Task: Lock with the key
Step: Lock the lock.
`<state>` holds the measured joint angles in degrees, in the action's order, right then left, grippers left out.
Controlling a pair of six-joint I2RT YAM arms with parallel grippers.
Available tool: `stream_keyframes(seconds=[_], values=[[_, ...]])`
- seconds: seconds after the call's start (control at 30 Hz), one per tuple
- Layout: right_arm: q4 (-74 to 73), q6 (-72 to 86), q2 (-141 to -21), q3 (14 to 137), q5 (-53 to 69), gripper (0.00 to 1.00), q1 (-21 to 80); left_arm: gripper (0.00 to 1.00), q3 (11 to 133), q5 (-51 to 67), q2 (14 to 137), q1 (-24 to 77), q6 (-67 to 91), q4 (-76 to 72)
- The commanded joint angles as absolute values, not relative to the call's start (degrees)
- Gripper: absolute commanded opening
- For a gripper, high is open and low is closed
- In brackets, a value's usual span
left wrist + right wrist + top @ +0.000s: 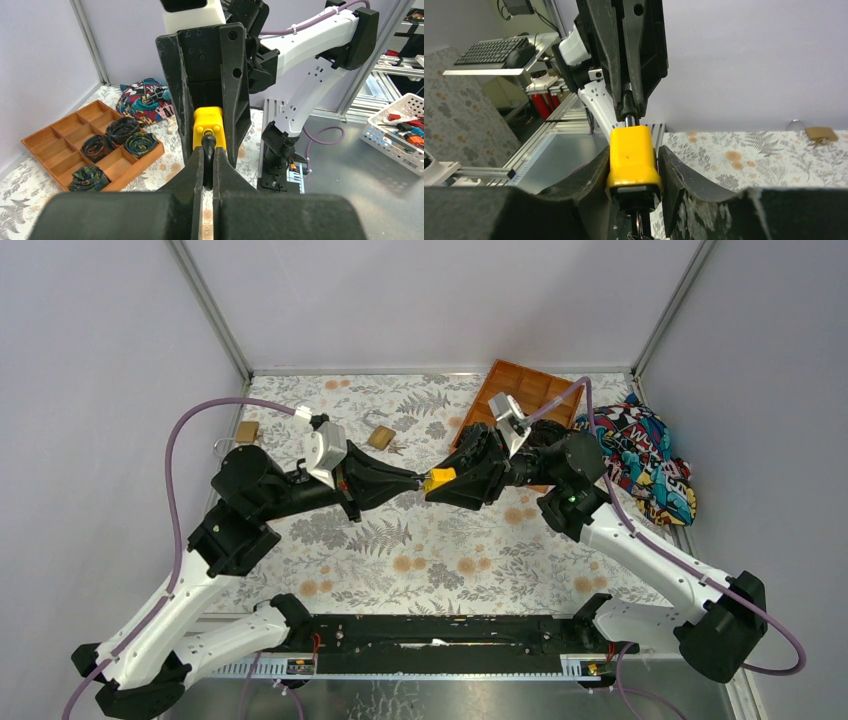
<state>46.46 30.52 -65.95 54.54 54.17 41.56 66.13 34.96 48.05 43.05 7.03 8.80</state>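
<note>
A yellow padlock [440, 479] hangs in the air above the middle of the table, between the two arms. My right gripper [458, 480] is shut on its body, one finger on each side [632, 156]. A black-headed key [208, 149] is pinched in my left gripper [208, 162], which is shut on it. The key's tip sits in the keyhole on the padlock's [208, 122] bottom face. In the right wrist view the key [628, 109] meets the top of the padlock, with the left gripper behind it. The shackle end is mostly hidden between my right fingers.
A wooden compartment tray [535, 390] with rolled ties lies at the back right, also in the left wrist view [50, 145]. A colourful cloth [645, 465] lies beside it. Two brass padlocks [246, 430] [380, 437] lie at the back left. A white basket [400, 132] stands off the table.
</note>
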Motion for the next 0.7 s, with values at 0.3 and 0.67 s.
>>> stream_keyframes(seconds=[0.3,0.67], values=[[41.2,33.7,-62.5,56.8,36.5,0.00,43.9,0.00,60.5,36.8,51.0,47.6,5.8,12.5],[23.5,27.8,-57.5,60.6,30.4,0.00,42.9,0.00,58.3,40.7,50.8,47.3,8.2,14.1]])
